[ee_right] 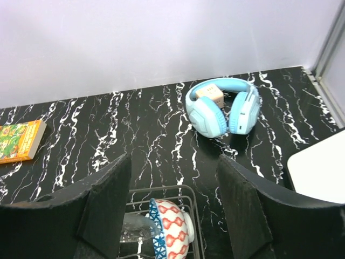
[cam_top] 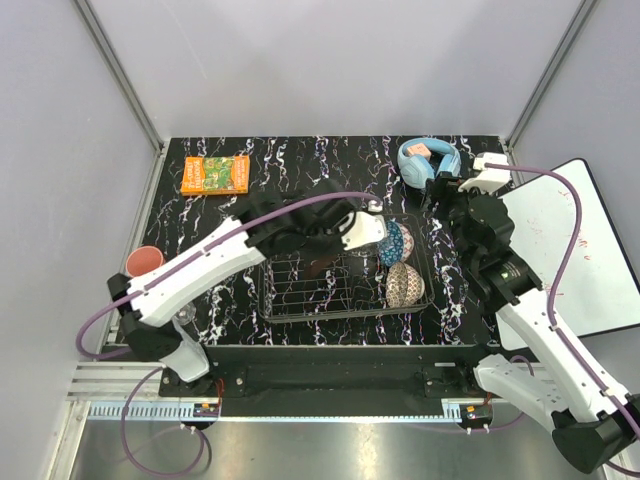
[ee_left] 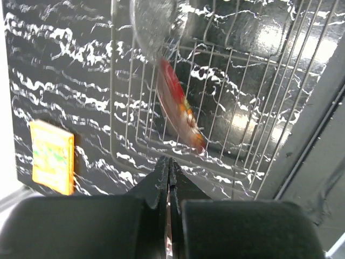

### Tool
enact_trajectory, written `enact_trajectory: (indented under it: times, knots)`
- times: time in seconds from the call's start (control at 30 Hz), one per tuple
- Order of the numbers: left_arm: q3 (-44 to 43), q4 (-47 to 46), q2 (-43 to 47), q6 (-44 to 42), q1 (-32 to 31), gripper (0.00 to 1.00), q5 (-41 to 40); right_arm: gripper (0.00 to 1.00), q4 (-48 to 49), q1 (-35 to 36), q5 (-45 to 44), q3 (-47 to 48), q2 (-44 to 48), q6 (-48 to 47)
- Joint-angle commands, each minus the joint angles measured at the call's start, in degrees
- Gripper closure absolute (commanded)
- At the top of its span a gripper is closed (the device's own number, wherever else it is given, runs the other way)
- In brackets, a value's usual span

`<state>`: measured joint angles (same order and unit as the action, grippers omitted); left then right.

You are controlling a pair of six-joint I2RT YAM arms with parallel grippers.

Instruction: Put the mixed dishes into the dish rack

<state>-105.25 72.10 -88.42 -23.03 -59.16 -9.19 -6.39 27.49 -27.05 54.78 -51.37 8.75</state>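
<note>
The dark wire dish rack (cam_top: 300, 300) sits mid-table. In it, on edge, are a blue patterned bowl (cam_top: 393, 243) and a beige patterned bowl (cam_top: 404, 284). The left wrist view shows a glossy red plate (ee_left: 178, 108) on edge between the wires and a clear glass dish (ee_left: 153, 21) beyond it. My left gripper (ee_left: 168, 162) is shut and holds nothing, short of the plate over the rack's edge. My right gripper (ee_right: 173, 162) is open and holds nothing, above the rack's back right corner. Below it are the blue-rimmed bowl (ee_right: 170, 234) and clear glass (ee_right: 135, 229). A salmon-pink cup (cam_top: 145, 260) stands at the left table edge.
An orange-green book (cam_top: 215, 174) lies at the back left. Light blue headphones (cam_top: 428, 160) lie at the back right, just beyond my right gripper. A white board (cam_top: 560, 250) lies off the table's right side. The left arm (cam_top: 230, 255) spans the rack's back half.
</note>
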Motion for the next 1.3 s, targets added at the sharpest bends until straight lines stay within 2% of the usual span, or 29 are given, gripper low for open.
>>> enact_trajectory:
  times: [0.0, 0.17, 0.47, 0.57, 0.7, 0.87, 1.17, 1.27]
  knots:
    - [-0.58, -5.82, -3.24, -2.99, -1.31, 1.00, -2.06, 0.28, 0.24, -0.33, -3.54, -0.99, 2.33, -1.02]
    - [1.01, -8.54, -5.97, -1.94, -1.40, 1.00, -1.00, 0.28, -0.11, -0.41, -3.71, -1.61, 2.51, -2.16]
    - [11.11, -13.03, -0.79, -2.11, 1.23, 1.00, -2.94, 0.26, -0.20, -0.41, -1.08, -1.43, -0.66, -1.72]
    - [17.26, -17.05, 1.84, -3.25, 3.86, 1.00, -3.29, 0.27, -0.20, -0.41, 0.41, -2.05, -0.22, -1.72]
    - [29.10, -23.22, 4.40, -4.75, 10.88, 1.00, -0.22, 0.27, -0.81, -0.41, 1.82, -2.31, 0.40, -1.55]
    - [39.75, -30.61, 3.79, -5.89, 12.92, 1.00, -0.56, 0.28, -2.48, -0.41, 6.91, -1.53, 1.01, -0.41]
    - [44.34, -33.68, -2.98, -5.45, 16.00, 1.00, -1.36, 0.31, -5.73, -0.41, 15.70, -2.58, 0.84, 3.55]
    - [44.52, -34.65, -3.95, -4.66, 16.96, 1.00, -0.22, 0.28, -6.18, -0.33, 18.51, -2.75, 0.14, 3.64]
